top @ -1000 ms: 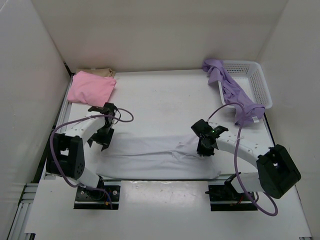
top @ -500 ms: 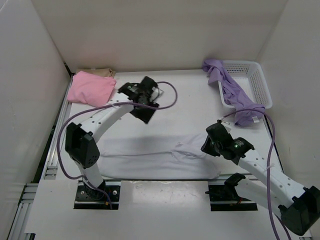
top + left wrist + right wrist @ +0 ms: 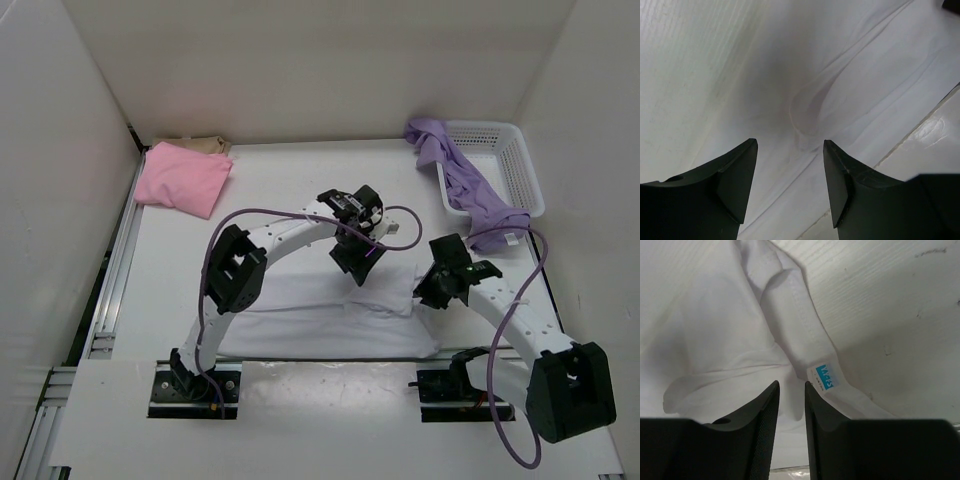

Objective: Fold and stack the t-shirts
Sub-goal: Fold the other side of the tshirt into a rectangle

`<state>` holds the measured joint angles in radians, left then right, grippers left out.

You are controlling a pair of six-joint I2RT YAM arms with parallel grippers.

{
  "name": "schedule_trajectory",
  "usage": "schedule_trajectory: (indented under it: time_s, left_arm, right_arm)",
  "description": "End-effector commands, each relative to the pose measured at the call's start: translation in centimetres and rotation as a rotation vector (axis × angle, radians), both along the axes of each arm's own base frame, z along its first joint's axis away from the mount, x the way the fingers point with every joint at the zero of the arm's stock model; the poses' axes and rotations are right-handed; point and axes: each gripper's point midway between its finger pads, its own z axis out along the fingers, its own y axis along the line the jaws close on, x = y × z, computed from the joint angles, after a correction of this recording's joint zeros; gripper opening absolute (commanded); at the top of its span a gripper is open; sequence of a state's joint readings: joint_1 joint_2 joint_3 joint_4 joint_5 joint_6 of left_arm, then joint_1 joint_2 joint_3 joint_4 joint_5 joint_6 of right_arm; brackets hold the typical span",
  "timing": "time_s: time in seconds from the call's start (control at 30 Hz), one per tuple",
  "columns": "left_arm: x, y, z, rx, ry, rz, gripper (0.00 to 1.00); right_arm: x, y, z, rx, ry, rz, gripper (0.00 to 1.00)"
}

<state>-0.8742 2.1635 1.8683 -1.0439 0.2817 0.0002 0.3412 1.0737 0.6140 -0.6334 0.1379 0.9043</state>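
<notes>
White shirt [image 3: 300, 322] lies low centre of frame, long axis left to right; left gripper [image 3: 353, 260], jaws apart and empty, hovers over its upper-right part, right gripper [image 3: 434, 291], jaws a slit apart, nearest its right end by blue label [image 3: 824, 376].

**One tag, no legible words**

The only lettering I can find is on a small teal tag [image 3: 822, 376] sewn at the hem of the white t-shirt [image 3: 715, 315]. It carries a short line of white characters, too blurred to make out. Nothing else here shows any readable print, number or sign.
</notes>
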Motion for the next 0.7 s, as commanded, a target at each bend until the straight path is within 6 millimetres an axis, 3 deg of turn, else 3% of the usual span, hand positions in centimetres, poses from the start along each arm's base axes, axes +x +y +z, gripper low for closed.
schedule_trajectory:
  time_s: [0.0,0.2,0.33,0.47,0.67]
  left_arm:
    - [0.4,-2.5,2.3,-0.115,-0.014,-0.024,0.66]
    - [-1.4,-2.8,0.0,-0.082,0.033,-0.056,0.57]
    - [-2.0,-2.4,-1.2,-0.04,0.055,-0.061,0.57]
    - [-1.6,-2.3,-1.9,-0.02,0.045,-0.055,0.52]
    - [-1.2,-2.3,-2.1,-0.009,0.031,-0.05,0.18]
  right_arm:
    - [0.2,1.8,-0.2,0.105,-0.016,0.062,0.32]
    - [-0.4,2.3,-1.5,0.121,0.044,0.085,0.33]
    - [-0.4,2.3,-1.9,0.115,0.053,0.093,0.33]
    - [-0.5,2.0,-2.1,0.112,0.061,0.083,0.28]
    - [-0.7,1.5,-2.5,0.085,0.073,0.082,0.13]
